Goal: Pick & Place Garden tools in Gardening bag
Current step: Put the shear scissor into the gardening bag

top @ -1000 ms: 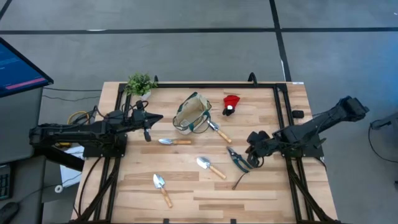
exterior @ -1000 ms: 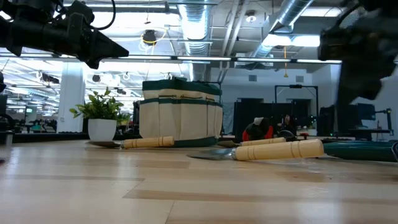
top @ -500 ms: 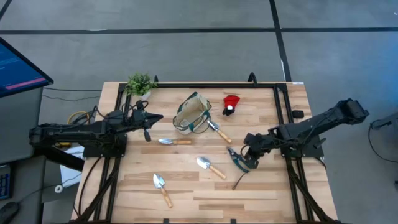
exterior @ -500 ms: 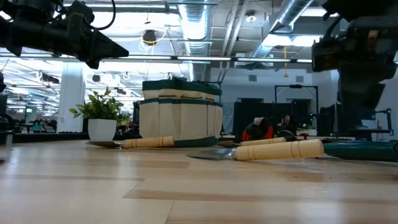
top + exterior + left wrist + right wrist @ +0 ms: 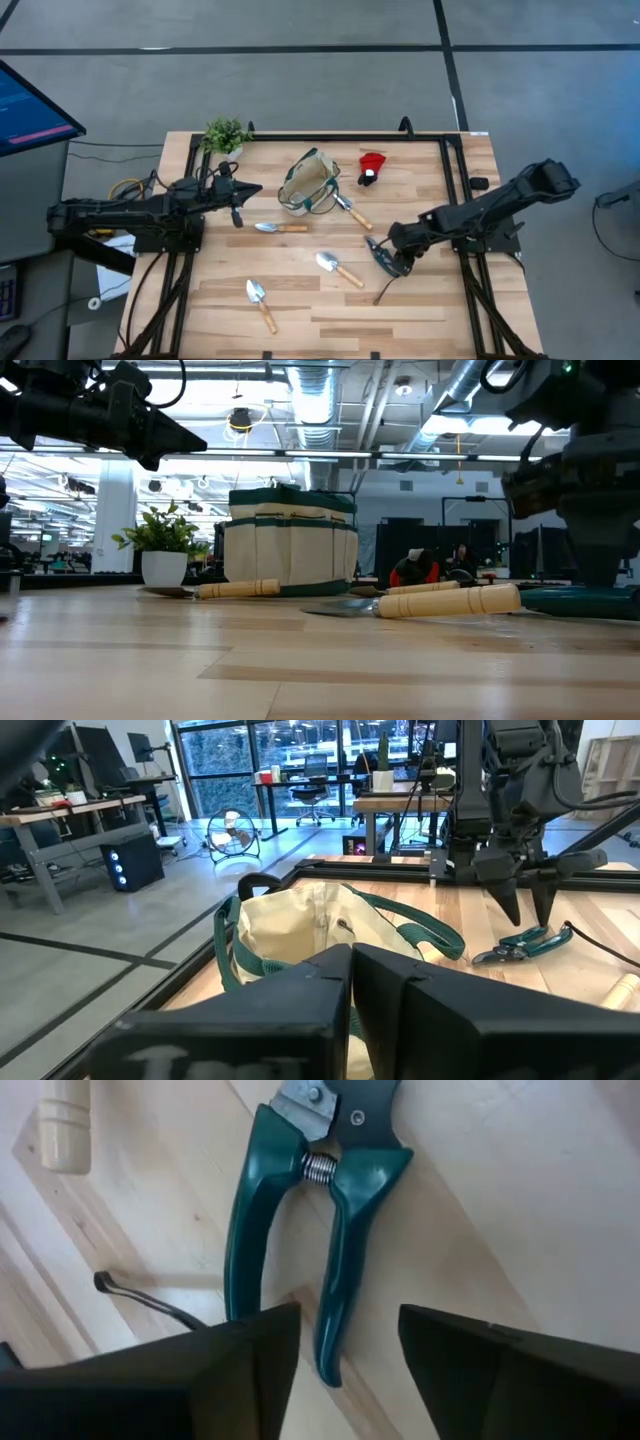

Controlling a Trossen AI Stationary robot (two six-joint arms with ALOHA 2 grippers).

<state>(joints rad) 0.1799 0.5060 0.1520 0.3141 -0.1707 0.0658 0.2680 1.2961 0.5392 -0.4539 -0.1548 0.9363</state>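
Your right pincer [image 5: 400,262] hangs directly over the pruning shears [image 5: 382,254], fingers spread and empty, and in the right wrist view the green handles [image 5: 300,1250] run lengthwise through the gap between the fingers, blade end pointing away. From above, the shears' long axis lies diagonally on the table [image 5: 420,310], right of centre, so the right arm is clearly the nearer one. The gardening bag [image 5: 308,182] stands well apart, toward the far edge. Your left pincer [image 5: 238,205] waits left of the bag, and it is closed. The blade tips are cut off in the wrist view.
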